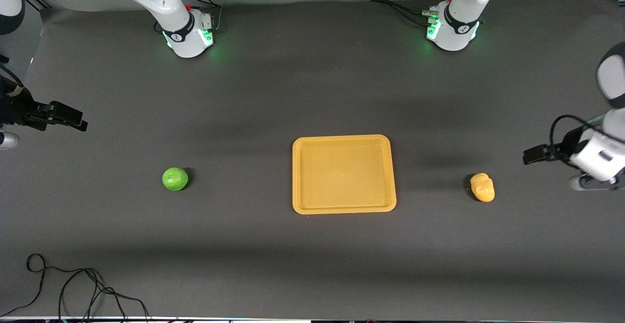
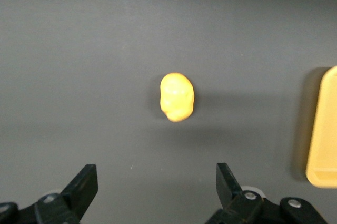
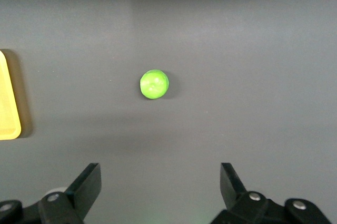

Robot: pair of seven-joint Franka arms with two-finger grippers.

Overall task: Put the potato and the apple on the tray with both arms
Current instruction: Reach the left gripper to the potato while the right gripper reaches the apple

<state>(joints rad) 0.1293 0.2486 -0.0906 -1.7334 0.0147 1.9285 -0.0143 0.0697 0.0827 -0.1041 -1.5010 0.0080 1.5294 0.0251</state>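
On the desk [image 1: 312, 93], the tray [image 1: 343, 206] is set midway between the apple [image 1: 175, 179] and the potato [image 1: 482, 187], one per arm. Above each, the right gripper [image 3: 160, 188] and left gripper [image 2: 157, 187] are held spread, empty, for descent.

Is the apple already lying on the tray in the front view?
No, the apple sits on the bare table, apart from the tray, toward the right arm's end.
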